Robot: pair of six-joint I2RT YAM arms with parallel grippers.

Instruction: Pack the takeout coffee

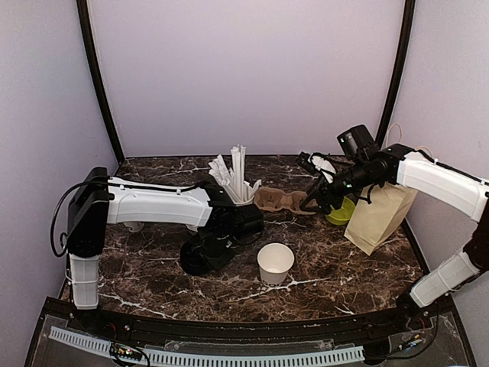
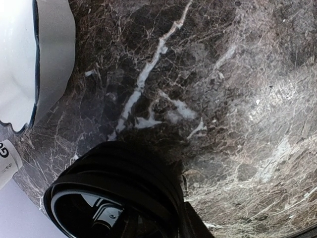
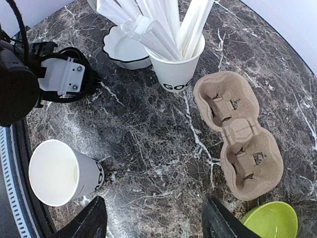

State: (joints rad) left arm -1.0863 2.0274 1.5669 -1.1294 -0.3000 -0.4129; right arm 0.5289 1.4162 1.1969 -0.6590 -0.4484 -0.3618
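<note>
A takeout coffee cup (image 1: 275, 262), white with black lettering, stands open-topped with no lid on the marble (image 3: 59, 171). Left of it a black plastic lid (image 1: 197, 258) lies on the table. My left gripper (image 1: 205, 251) is down on that lid. In the left wrist view the lid (image 2: 114, 188) fills the lower left and one dark finger (image 2: 198, 225) rests against its rim. The other finger is hidden, so the grip is unclear. My right gripper (image 3: 158, 220) hangs open above bare marble beside the cardboard carrier (image 3: 237, 134), holding nothing.
A small white cup of straws (image 1: 241, 186) and a white scalloped bowl (image 3: 124, 47) stand behind the left gripper. A green bowl (image 1: 341, 212) and a brown paper bag (image 1: 380, 216) stand at the right. The two-slot carrier (image 1: 279, 200) lies at mid-back.
</note>
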